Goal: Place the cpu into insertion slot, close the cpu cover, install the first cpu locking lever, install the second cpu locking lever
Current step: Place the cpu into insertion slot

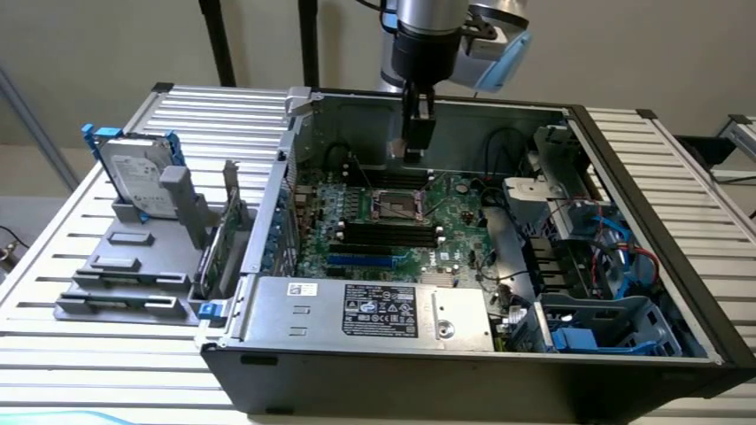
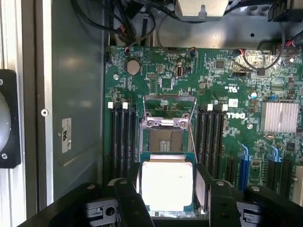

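- Gripper (image 1: 413,149) hung over mid-board in the ext. view, just at 12 o'clock of socket (image 1: 399,205). Its black fingers (image 2: 128,201) pinched cpu (image 2: 166,184) by two opposite edges, clear of the board.
- Cpu: flat square, dull silver top w/ rounded corners and a thin green rim. In the wrist view it sat just short of the socket (image 2: 164,140), not yet seated.
- Socket: square recess w/ dark pin field, open to above.
- Cpu cover (image 2: 169,97): thin silvery frame w/ square window, tilted up on its hinge at the socket's far edge.
- Locking lever (image 2: 191,137): thin wire rod, slanted along one side of the socket.
- Long black memory slots (image 2: 122,137) flanked the socket on both sides, close in; side room was tight.
- Motherboard (image 1: 455,221): green, densely populated, w/ finned silver heatsink (image 2: 280,117) and round coin cell (image 2: 133,66).
- Case (image 1: 473,390): black tower on its side, top open. It held the board, a grey labelled power supply (image 1: 366,310) at 6 o'clock and a blue plastic drive cage (image 1: 614,328) at 4 o'clock.
- Slatted metal table (image 1: 71,354): a grey rack (image 1: 130,274) at 9 o'clock carried a hard drive (image 1: 130,173), tilted, in blue brackets.
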`<control>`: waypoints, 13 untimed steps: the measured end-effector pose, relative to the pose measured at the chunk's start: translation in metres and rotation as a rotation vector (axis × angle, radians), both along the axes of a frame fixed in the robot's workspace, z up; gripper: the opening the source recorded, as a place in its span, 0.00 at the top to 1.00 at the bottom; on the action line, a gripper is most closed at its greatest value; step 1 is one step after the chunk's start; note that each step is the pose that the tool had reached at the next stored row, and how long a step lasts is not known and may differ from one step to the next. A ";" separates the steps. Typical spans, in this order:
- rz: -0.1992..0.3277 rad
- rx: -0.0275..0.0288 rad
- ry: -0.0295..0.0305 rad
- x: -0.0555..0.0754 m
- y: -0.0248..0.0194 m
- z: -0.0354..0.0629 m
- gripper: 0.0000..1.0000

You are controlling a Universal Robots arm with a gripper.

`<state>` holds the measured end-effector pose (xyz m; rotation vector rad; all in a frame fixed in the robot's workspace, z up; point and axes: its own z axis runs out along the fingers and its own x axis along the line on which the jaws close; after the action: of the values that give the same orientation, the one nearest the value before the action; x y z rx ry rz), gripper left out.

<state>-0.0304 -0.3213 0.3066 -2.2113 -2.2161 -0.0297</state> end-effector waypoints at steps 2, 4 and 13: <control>-0.001 0.0000 0.0023 0.001 0.0000 -0.0034 0.45; -0.001 0.0000 0.0029 0.002 0.0000 -0.0070 0.45; -0.001 0.0001 0.0033 0.005 -0.0006 -0.0234 0.45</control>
<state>-0.0258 -0.3219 0.2833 -2.2109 -2.2132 -0.0262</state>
